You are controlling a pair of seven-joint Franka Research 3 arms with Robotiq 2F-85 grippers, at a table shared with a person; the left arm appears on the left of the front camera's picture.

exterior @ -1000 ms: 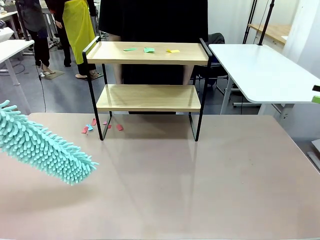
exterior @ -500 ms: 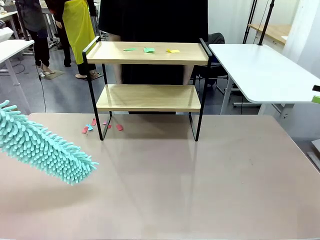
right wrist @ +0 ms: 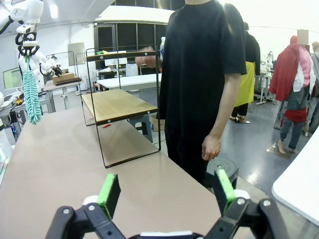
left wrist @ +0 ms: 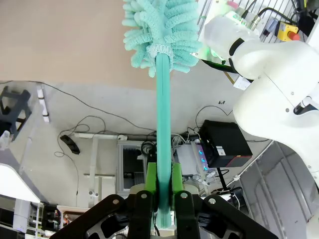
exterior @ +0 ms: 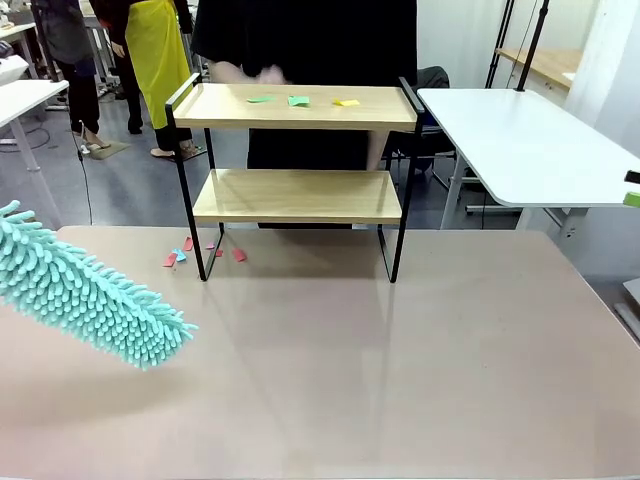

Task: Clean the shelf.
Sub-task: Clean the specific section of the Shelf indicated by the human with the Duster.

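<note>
Left gripper [left wrist: 163,172] is clamping both green pads on the handle of a teal microfibre duster [exterior: 90,290], whose fluffy head is hanging over the left part of the tan table [exterior: 420,360], tip slanting down toward the middle. I cannot tell whether it is brushing the tabletop. Right gripper [right wrist: 167,191] is standing wide apart with nothing between its pads, looking along the table.

Farther out, the shelf [exterior: 300,195] is standing at the far edge of the table, well apart from the duster. I am reading this as the approach step: the tool is in hand and no sweeping of the boards has begun. As I judge it, the next move is calling for a lift of the duster head to the top board [exterior: 380,110] and a sweep toward its open front edge, since the raised side rails are closing both ends. A person's hand [exterior: 245,72], blurred, is moving just above that board's far left, so I am minding it.

By my count: one duster, two boards, and three paper scraps on the top board: two green [exterior: 298,100], one yellow [exterior: 346,102]. The lower board is lying bare. By the shelf's left foot I am counting about five red scraps [exterior: 239,255] and one blue [exterior: 178,254], too small to be sure.
</note>
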